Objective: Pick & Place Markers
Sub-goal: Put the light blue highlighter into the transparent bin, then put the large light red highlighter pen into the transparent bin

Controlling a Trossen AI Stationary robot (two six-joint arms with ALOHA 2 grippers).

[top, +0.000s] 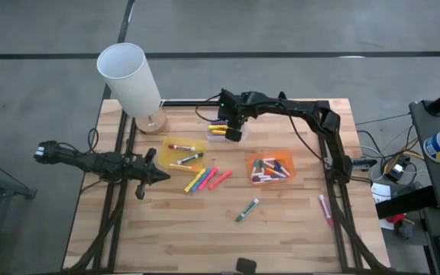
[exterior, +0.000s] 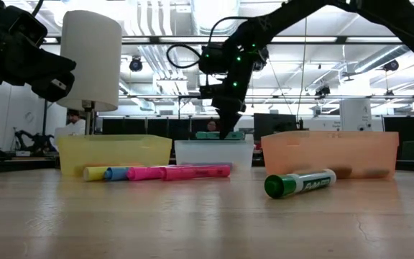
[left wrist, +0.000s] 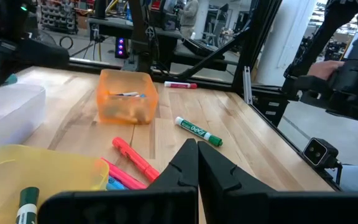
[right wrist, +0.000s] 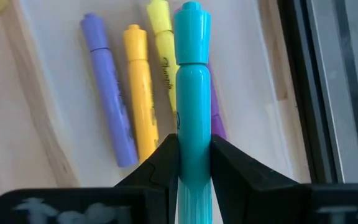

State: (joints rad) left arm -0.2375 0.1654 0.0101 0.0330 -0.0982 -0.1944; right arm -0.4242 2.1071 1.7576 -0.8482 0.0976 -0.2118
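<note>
Currently: right tool (right wrist: 194,163) grips one teal marker (right wrist: 192,93); three trays (exterior: 214,153)

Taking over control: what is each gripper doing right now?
Left gripper: shut, empty, near the yellow tray.
Right gripper: shut on a teal marker, above the clear tray.
</note>
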